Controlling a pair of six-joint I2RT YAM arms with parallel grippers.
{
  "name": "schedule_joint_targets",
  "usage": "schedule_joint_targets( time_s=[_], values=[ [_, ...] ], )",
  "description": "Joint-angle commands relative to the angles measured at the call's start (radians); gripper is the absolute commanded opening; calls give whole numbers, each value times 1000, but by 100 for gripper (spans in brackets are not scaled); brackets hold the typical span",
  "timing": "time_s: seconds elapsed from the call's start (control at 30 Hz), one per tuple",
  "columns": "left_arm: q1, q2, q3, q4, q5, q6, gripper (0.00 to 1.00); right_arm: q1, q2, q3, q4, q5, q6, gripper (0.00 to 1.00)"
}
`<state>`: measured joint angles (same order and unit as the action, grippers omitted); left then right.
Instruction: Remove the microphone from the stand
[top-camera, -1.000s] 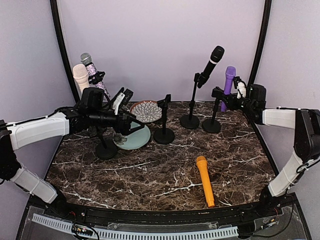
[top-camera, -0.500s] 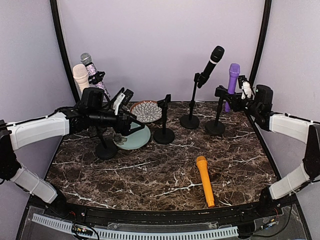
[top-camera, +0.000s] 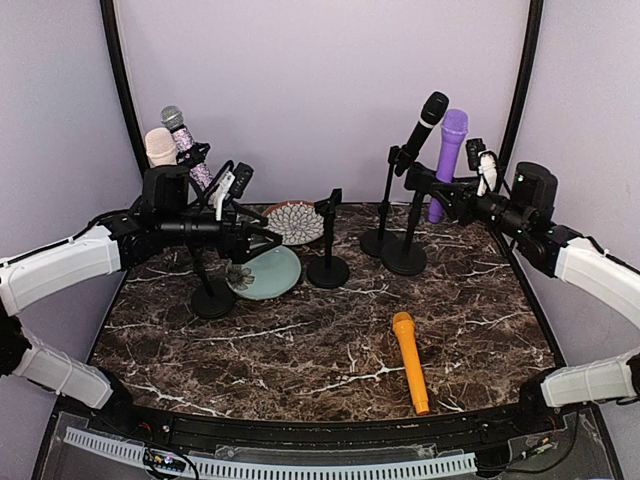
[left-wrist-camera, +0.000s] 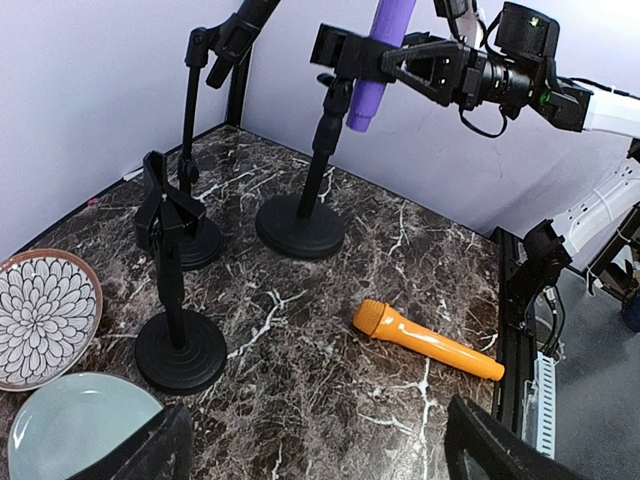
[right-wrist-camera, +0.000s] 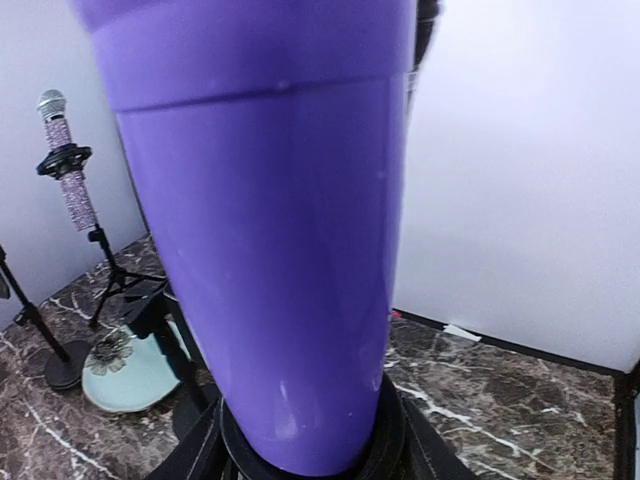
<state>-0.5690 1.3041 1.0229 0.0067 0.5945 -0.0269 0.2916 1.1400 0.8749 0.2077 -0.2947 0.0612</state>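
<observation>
A purple microphone (top-camera: 452, 140) stands upright in the clip of a black stand (top-camera: 405, 255) at the back right; it also shows in the left wrist view (left-wrist-camera: 385, 40) and fills the right wrist view (right-wrist-camera: 270, 250). My right gripper (top-camera: 442, 190) is shut on its lower body, at the clip ring. The stand's base (left-wrist-camera: 300, 225) hangs above the marble. My left gripper (top-camera: 255, 235) hovers open and empty at the left, beside the stand of a cream microphone (top-camera: 160, 148); its fingers (left-wrist-camera: 165, 450) are spread wide.
An orange microphone (top-camera: 410, 360) lies on the marble at the front. A black microphone (top-camera: 425, 120) on a stand and an empty stand (top-camera: 328, 260) stand mid-back. A glitter microphone (top-camera: 185, 145), a floral bowl (top-camera: 292, 222) and a teal plate (top-camera: 270, 275) are at the left.
My right gripper has moved left and up with the purple microphone, and its stand has shifted left with it. My left arm has risen slightly.
</observation>
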Motion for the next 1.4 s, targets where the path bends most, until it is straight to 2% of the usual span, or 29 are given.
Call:
schedule_joint_targets(
  time_s=[0.0, 0.27, 0.53, 0.9, 1.13, 1.37],
  values=[
    [8, -58, -5, 29, 52, -12, 89, 122, -41, 59, 38, -12, 24, 0],
    [7, -66, -14, 36, 127, -27, 89, 334, -7, 74, 62, -30, 22, 0],
    [7, -88, -63, 77, 178, -50, 89, 451, 153, 125, 123, -121, 24, 0],
    [7, -70, -20, -22, 143, 34, 89, 484, 361, 186, 294, -256, 10, 0],
    [7, -47, -2, -63, 142, 123, 89, 486, 406, 179, 314, -329, -55, 0],
    [1, -30, 7, -68, 141, 161, 89, 486, 419, 172, 236, -384, -170, 1]
  ],
)
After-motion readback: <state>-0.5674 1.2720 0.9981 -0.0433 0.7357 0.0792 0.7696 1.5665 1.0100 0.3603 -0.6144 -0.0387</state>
